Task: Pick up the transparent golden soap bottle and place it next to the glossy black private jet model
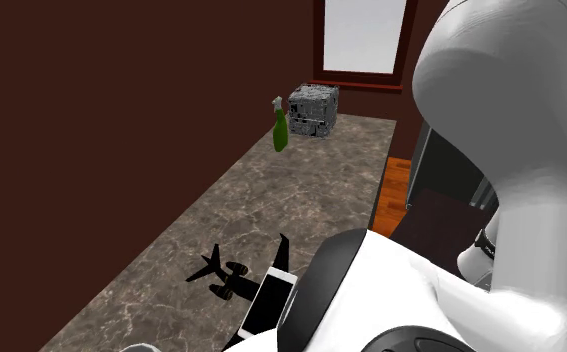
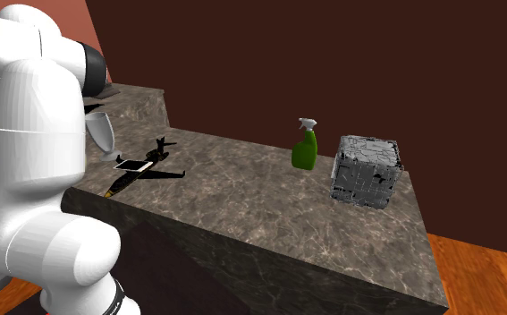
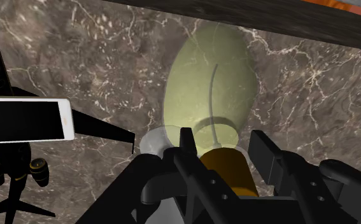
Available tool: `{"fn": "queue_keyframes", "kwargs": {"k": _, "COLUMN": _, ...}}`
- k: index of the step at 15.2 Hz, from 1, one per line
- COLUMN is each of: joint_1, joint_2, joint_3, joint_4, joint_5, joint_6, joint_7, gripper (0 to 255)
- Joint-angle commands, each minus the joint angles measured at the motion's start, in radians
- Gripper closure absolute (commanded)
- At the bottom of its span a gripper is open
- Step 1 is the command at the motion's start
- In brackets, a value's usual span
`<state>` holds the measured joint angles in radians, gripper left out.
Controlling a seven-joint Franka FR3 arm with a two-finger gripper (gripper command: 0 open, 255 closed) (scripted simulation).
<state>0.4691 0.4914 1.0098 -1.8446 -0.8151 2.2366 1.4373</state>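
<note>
Claw (image 3: 225,147): clasping soap bottle (image 3: 207,83) at golden neck | jet model (image 3: 7,168): just beside, phone (image 3: 23,119) lying across it | table (image 3: 319,95): beneath both

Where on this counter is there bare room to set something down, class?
Free: the wide counter stretch between the black jet model and the green spray bottle. Crowded: the jet's end, where a phone rests on the jet and the gripper holds the soap bottle close by; tighter too between spray bottle and grey box.

My shoulder camera looks along the counter (image 1: 301,200); the second looks across it toward the wall (image 2: 376,63); both share the jet model (image 1: 223,272).
</note>
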Motion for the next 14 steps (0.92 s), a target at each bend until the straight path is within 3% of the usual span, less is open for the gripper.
{"fn": "queue_keyframes", "kwargs": {"k": 1, "joint_1": 0.0, "joint_2": 0.0, "joint_3": 0.0, "joint_4": 0.0, "joint_5": 0.0, "joint_6": 0.0, "joint_7": 0.0, "gripper": 255}}
{"fn": "queue_keyframes", "kwargs": {"k": 2, "joint_1": 0.0, "joint_2": 0.0, "joint_3": 0.0, "joint_4": 0.001, "joint_5": 0.0, "joint_6": 0.0, "joint_7": 0.0, "gripper": 0}}
{"fn": "queue_keyframes", "kwargs": {"k": 7, "joint_1": 0.0, "joint_2": 0.0, "joint_3": 0.0, "joint_4": 0.0, "joint_5": 0.0, "joint_6": 0.0, "joint_7": 0.0, "gripper": 0}}
{"fn": "queue_keyframes", "kwargs": {"k": 11, "joint_1": -0.072, "joint_2": -0.096, "joint_3": 0.089, "joint_4": -0.006, "joint_5": 0.105, "joint_6": -0.052, "joint_7": -0.055, "gripper": 0}}
{"fn": "queue_keyframes", "kwargs": {"k": 14, "joint_1": -0.072, "joint_2": -0.096, "joint_3": 0.089, "joint_4": -0.006, "joint_5": 0.105, "joint_6": -0.052, "joint_7": -0.055, "gripper": 0}}
